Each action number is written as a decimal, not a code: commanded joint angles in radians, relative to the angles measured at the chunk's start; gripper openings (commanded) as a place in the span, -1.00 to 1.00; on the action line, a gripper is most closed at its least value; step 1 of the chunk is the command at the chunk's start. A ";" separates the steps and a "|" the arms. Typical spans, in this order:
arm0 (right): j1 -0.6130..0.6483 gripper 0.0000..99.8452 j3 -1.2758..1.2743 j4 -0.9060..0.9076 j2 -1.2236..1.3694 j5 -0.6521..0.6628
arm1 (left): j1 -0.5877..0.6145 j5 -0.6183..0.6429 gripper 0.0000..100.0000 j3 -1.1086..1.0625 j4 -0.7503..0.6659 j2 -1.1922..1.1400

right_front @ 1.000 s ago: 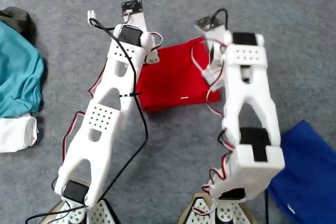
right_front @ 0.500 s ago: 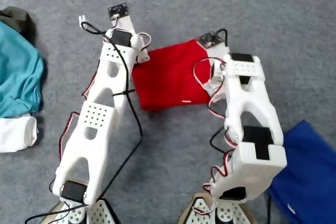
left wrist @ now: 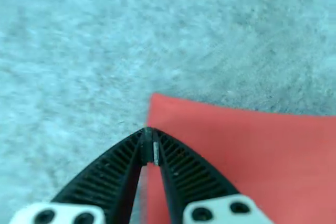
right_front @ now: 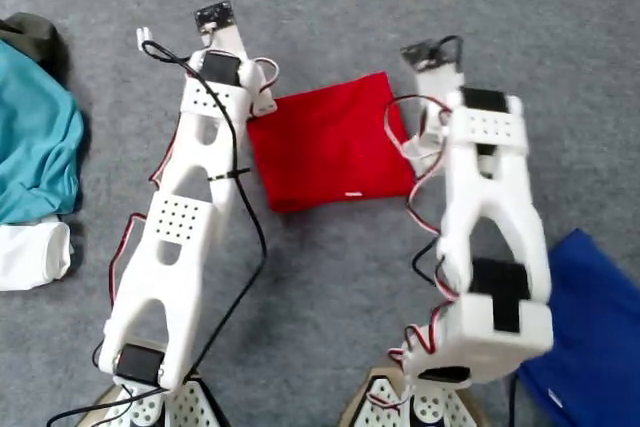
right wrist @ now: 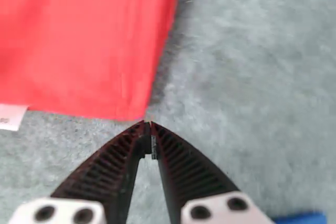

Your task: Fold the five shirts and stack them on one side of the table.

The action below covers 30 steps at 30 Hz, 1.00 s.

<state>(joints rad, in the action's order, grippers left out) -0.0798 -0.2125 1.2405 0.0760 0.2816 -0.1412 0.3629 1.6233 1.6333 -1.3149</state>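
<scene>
A red shirt lies folded flat in a rough square at the middle of the grey table. My left gripper is shut, its tips at the red shirt's edge just below a corner; no cloth shows between the fingers. In the high view the left arm ends at the shirt's far left corner. My right gripper is shut over bare grey table, right beside another corner of the red shirt. The right arm stands along the shirt's right side.
A teal shirt, a white one and a dark green one lie crumpled at the left edge. A blue shirt lies at the near right. A small white label sits on the red shirt's near edge.
The left arm has swung left to the shirt's far left corner. The right arm has shifted right, off the cloth, uncovering its right side. The red shirt now lies flatter and squarer.
</scene>
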 commanded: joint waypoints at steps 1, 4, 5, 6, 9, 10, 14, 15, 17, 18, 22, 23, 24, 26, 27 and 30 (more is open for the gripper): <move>-0.025 -0.99 0.048 0.058 -0.143 -0.083 | 0.035 0.005 -0.96 0.046 0.023 0.101; -0.024 -0.99 0.048 0.124 -0.223 -0.101 | 0.054 -0.066 -0.96 0.048 0.017 0.110; -0.024 -0.99 0.048 0.143 -0.246 -0.101 | 0.057 -0.095 -0.96 0.049 0.015 0.111; -0.027 -0.99 0.048 0.161 -0.271 -0.101 | 0.060 -0.123 -0.96 0.049 0.014 0.113; -0.030 -0.99 0.048 0.227 -0.346 -0.097 | 0.069 -0.215 -0.96 0.049 0.058 0.166; -0.030 -0.99 0.048 0.250 -0.371 -0.095 | 0.077 -0.242 -0.96 0.049 0.081 0.189; -0.030 -0.98 0.048 0.279 -0.444 -0.095 | 0.124 -0.321 -0.96 0.034 0.127 0.282; -0.030 -0.98 0.048 0.279 -0.456 -0.095 | 0.143 -0.324 -0.96 0.020 0.127 0.302; -0.030 -0.98 0.035 0.279 -0.476 -0.095 | 0.178 -0.325 -0.96 -0.035 0.130 0.346; -0.030 -0.98 0.024 0.281 -0.487 -0.100 | 0.193 -0.325 -0.96 -0.077 0.130 0.377; -0.030 -0.98 -0.051 0.308 -0.527 -0.101 | 0.247 -0.327 -0.96 -0.345 0.130 0.530; -0.030 -0.98 -0.071 0.313 -0.536 -0.101 | 0.256 -0.327 -0.96 -0.422 0.130 0.576; -0.030 -0.98 -0.088 0.316 -0.545 -0.101 | 0.265 -0.327 -0.96 -0.500 0.130 0.625; -0.030 -0.98 -0.122 0.316 -0.564 -0.101 | 0.275 -0.327 -0.96 -0.655 0.129 0.723; -0.030 -0.98 -0.133 0.313 -0.572 -0.101 | 0.278 -0.328 -0.96 -0.729 0.129 0.769; -0.030 -0.98 -0.139 0.310 -0.582 -0.110 | 0.273 -0.328 -0.96 -0.916 0.126 0.898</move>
<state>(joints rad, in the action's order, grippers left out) -0.0951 -0.3475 1.5535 -0.4657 0.1880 0.1304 0.0437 0.8777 1.7484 -0.5831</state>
